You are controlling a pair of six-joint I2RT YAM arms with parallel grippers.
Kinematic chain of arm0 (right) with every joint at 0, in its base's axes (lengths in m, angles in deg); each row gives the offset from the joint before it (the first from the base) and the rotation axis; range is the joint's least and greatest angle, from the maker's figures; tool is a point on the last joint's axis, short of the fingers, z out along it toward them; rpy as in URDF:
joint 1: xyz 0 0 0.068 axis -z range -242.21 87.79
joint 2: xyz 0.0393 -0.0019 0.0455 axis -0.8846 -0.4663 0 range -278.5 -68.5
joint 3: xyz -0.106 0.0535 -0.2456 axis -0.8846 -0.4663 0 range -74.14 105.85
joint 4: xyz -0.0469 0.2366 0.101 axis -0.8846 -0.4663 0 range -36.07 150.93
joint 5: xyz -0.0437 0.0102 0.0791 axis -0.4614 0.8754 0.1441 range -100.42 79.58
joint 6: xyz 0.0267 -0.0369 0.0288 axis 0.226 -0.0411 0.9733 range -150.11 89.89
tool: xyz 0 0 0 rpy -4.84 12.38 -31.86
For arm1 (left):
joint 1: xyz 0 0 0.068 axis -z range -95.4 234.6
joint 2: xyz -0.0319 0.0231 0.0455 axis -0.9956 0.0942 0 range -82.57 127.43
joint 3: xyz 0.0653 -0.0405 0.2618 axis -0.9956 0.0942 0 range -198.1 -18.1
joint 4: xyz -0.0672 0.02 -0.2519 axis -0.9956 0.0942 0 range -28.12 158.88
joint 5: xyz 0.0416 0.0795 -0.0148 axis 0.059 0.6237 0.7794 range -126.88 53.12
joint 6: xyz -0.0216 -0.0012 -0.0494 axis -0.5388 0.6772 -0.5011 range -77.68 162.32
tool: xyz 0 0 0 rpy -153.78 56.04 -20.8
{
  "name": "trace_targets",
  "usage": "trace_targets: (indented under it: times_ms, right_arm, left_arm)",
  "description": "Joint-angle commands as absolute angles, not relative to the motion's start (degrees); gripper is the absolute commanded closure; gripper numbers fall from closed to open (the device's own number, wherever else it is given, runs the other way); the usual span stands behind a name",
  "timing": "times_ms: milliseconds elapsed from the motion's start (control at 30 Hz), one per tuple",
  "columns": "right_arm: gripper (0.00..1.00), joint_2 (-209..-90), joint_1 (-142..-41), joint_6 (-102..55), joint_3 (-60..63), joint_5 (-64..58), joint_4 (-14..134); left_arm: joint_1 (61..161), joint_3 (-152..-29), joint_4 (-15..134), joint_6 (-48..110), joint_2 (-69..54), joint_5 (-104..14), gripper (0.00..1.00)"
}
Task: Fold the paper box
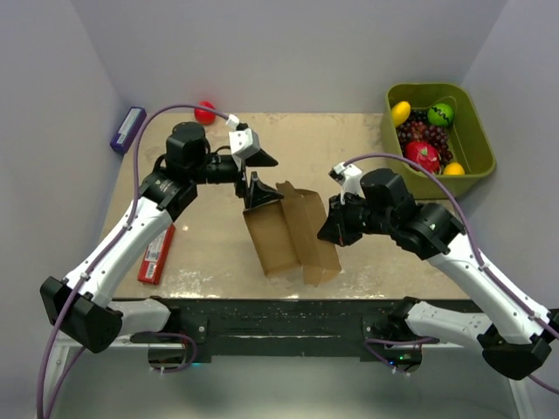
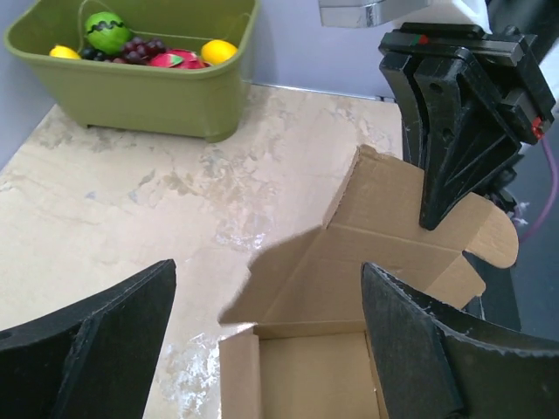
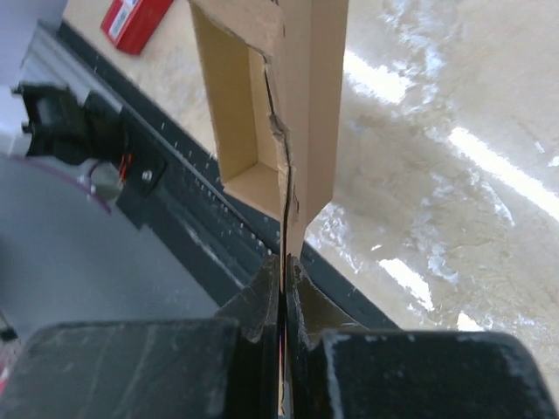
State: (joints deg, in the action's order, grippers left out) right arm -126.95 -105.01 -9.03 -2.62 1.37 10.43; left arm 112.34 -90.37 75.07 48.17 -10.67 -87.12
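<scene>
The paper box (image 1: 288, 236) is plain brown cardboard, half formed, held up above the table with its open tray toward the left and a flap toward the right. My right gripper (image 1: 334, 229) is shut on the box's flap edge (image 3: 293, 175), which runs edge-on between its fingers (image 3: 262, 297). My left gripper (image 1: 258, 179) is open above the box's far end, one finger near the box's top edge. In the left wrist view the open tray (image 2: 314, 375) lies between its fingers (image 2: 419, 349), and the right gripper (image 2: 458, 131) stands over the flap.
A flat red box (image 1: 157, 251) lies at the table's left front. A small purple box (image 1: 127, 128) and a red ball (image 1: 204, 112) sit at the back left. A green bin (image 1: 437, 131) of toy fruit stands at the back right. The table's front edge is close to the box.
</scene>
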Motion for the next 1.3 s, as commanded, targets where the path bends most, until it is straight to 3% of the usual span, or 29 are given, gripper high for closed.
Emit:
trace_targets:
  times_ms: [0,200,400,500,733,933,1267]
  right_arm:
    - [1.0,-125.8,-105.2,-15.3,-2.0,12.2,8.5]
    - [1.0,-124.7,-105.1,-17.0,-2.6,17.4,8.2]
    - [1.0,-125.6,-105.2,-17.8,-2.8,17.9,7.4]
    - [1.0,-126.2,-105.2,-18.3,-2.5,17.3,7.1]
    - [1.0,-127.7,-105.1,-19.1,-1.5,15.6,6.5]
    - [1.0,-128.6,-105.1,-19.7,-1.3,15.2,6.1]
    - [1.0,-129.1,-105.2,-20.2,-0.7,13.6,5.6]
  left_arm:
    - [111.8,-91.9,78.3,52.0,-10.1,-94.7,0.09]
    - [111.9,-91.7,83.0,55.1,-6.5,-102.9,0.09]
    - [111.9,-90.3,83.6,55.9,-6.4,-102.0,0.1]
    - [112.0,-89.7,83.8,55.9,-6.0,-102.1,0.19]
    - [112.5,-88.4,84.1,56.6,-6.6,-100.4,0.54]
    - [112.9,-88.2,84.4,56.9,-6.6,-99.9,0.72]
    - [114.2,-88.1,86.5,58.7,-6.5,-99.6,0.87]
